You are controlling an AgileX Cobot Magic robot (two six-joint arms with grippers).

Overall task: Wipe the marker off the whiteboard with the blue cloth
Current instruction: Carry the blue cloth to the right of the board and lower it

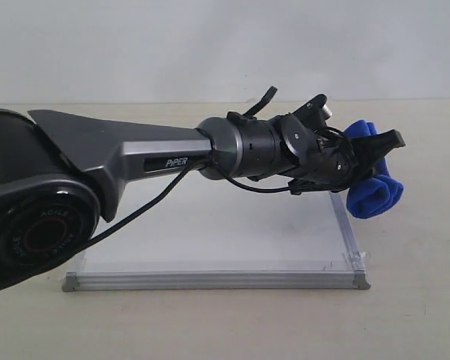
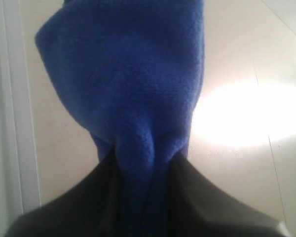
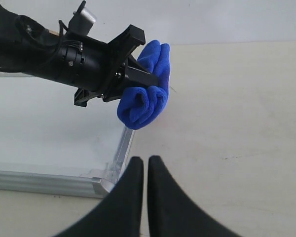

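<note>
Our left gripper [image 1: 376, 161] clamps the blue cloth [image 1: 375, 196] at the whiteboard's [image 1: 210, 281] right edge. Our right gripper [image 3: 146, 165] waits empty, jaws almost together. We see no marker line. Next, we judge, the cloth must be let go at the board's right edge.

the table [image 1: 412, 315] was a plain cream-coloured flat surface. the whiteboard [image 1: 225, 232] lay flat directly on it, with a silver-grey frame along its near edge and grey caps at both near corners.
</note>
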